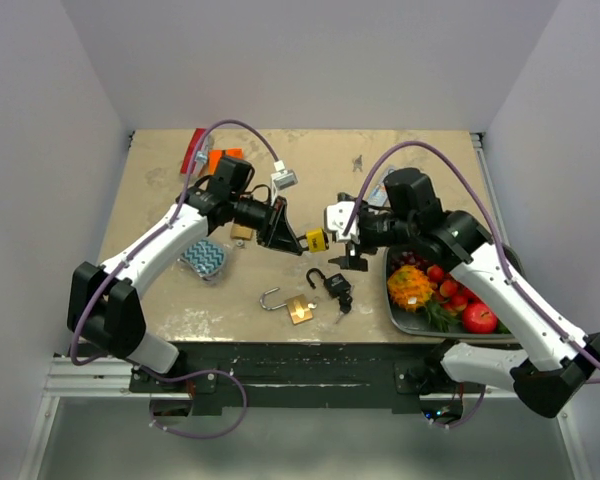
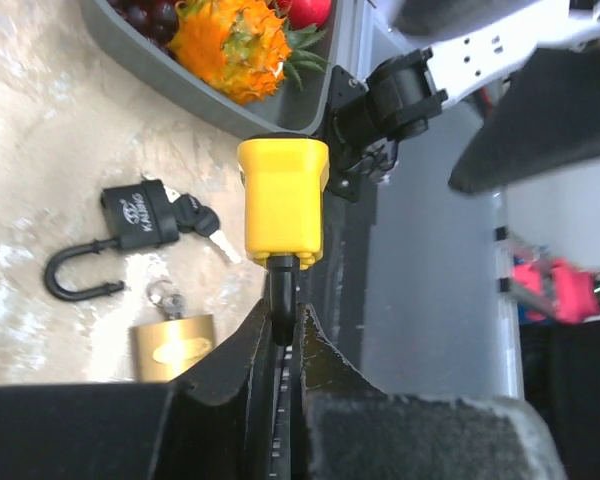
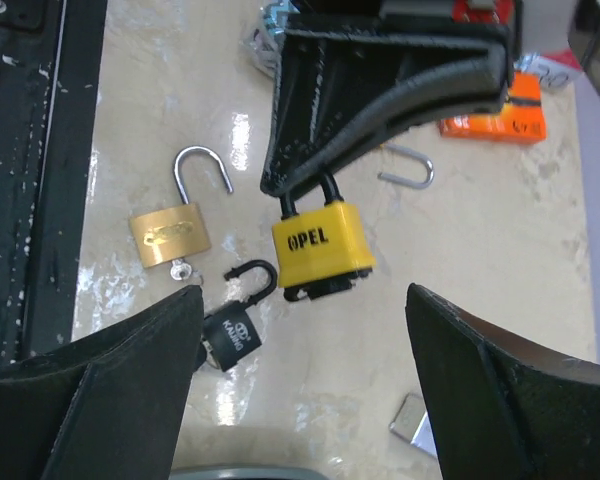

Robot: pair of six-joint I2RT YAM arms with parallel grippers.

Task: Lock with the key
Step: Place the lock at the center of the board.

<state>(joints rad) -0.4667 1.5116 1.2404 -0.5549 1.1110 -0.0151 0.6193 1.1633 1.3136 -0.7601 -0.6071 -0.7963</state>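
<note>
While the left gripper (image 2: 283, 312) stays nowhere near the table (image 1: 160, 200), it hangs above the tabletop with its dark fingers (image 3: 310, 150) pressed together on the black shackle of the yellow padlock (image 3: 320, 240), so the lock's body juts out just past the fingertips, its "OPEL" lettering turned toward the right wrist camera. Facing it, the right gripper (image 3: 305, 293) has its jaws spread wide and holds nothing; the yellow padlock sits just ahead of the gap between them, touching neither finger. Beyond the left gripper's tips and off to one side lies a grey tray (image 2: 150, 70) of fruit, close under the right arm. Below both grippers, on the table, rest a brass padlock (image 3: 170, 232) with its silver shackle swung open and, just beside it, a smaller black padlock (image 2: 145, 215), also unlatched, with a key (image 2: 205, 222) at its base. A dark piece protrudes from the underside of the yellow padlock; whether that is a key cannot be told.
</note>
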